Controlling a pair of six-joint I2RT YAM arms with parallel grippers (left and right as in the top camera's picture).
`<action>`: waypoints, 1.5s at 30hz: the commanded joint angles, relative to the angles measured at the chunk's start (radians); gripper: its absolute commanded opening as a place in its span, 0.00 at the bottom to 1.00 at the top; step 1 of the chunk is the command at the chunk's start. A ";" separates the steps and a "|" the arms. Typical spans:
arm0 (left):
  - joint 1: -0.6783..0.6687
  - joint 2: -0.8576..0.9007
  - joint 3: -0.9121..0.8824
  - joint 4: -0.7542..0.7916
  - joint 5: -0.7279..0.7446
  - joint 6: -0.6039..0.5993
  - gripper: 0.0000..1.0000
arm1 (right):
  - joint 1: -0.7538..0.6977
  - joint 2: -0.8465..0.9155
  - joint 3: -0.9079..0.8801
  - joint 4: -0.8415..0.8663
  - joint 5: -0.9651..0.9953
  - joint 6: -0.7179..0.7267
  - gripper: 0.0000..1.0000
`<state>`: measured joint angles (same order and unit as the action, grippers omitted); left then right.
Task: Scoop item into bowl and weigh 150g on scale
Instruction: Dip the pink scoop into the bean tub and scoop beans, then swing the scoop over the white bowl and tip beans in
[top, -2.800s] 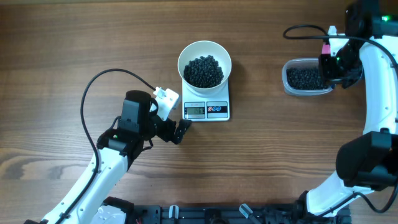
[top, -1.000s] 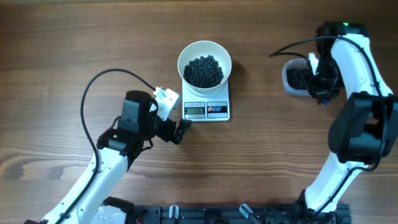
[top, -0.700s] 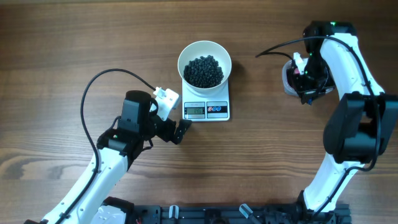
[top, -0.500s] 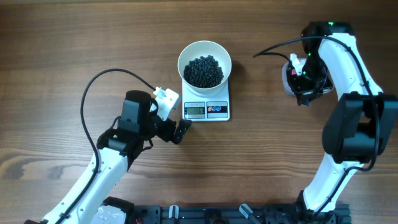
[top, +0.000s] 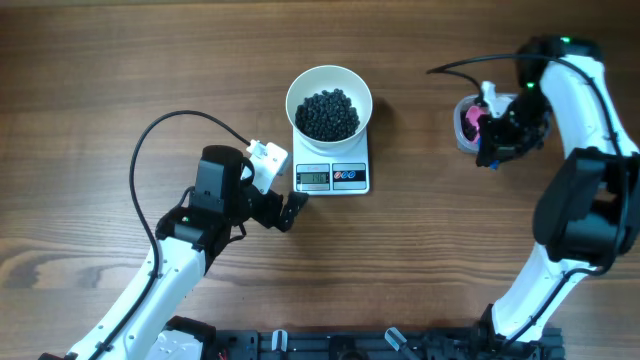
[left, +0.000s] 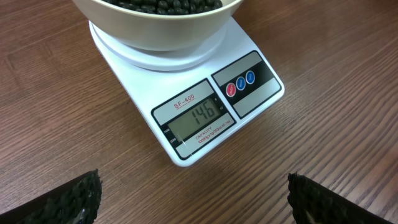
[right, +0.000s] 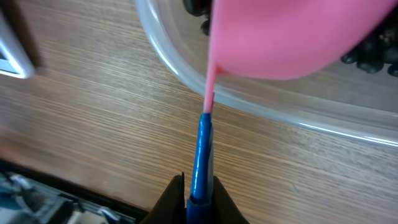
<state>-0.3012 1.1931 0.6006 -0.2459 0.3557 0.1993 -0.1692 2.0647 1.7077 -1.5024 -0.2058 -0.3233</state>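
Note:
The white bowl (top: 329, 84) stands on the white scale (top: 333, 172) and holds a heap of black beads (top: 328, 113). In the left wrist view the scale (left: 140, 81) shows 146 on its display (left: 196, 121), with the bowl (left: 155, 25) above it. My left gripper (top: 291, 210) is open just left of the scale's front, and its fingertips (left: 68, 199) are wide apart with nothing between them. My right gripper (right: 198, 200) is shut on the blue handle (right: 203, 149) of a spoon. The spoon's pink scoop (right: 292, 37) hangs over the clear tub (right: 249, 99) of beads (right: 373, 53).
The clear tub (top: 462, 128) sits at the right of the table, mostly hidden under the right arm (top: 575, 90). The left arm's black cable (top: 150, 140) loops over the wood to the left of the scale. A dark rail (top: 330, 345) runs along the front edge.
The right gripper has shifted and turned over the tub, so the pink scoop now shows from above. The left arm, bowl and scale have not moved.

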 joint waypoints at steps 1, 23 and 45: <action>-0.004 -0.001 -0.002 0.002 -0.006 -0.006 1.00 | -0.065 0.015 -0.008 0.007 -0.162 -0.096 0.04; -0.004 -0.001 -0.002 0.002 -0.006 -0.006 1.00 | -0.206 -0.006 0.096 -0.109 -0.433 -0.218 0.04; -0.004 -0.001 -0.002 0.002 -0.006 -0.005 1.00 | 0.359 -0.045 0.288 0.013 -0.321 0.015 0.04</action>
<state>-0.3012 1.1931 0.6006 -0.2459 0.3557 0.1993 0.1474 2.0552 1.9717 -1.5013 -0.5781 -0.3511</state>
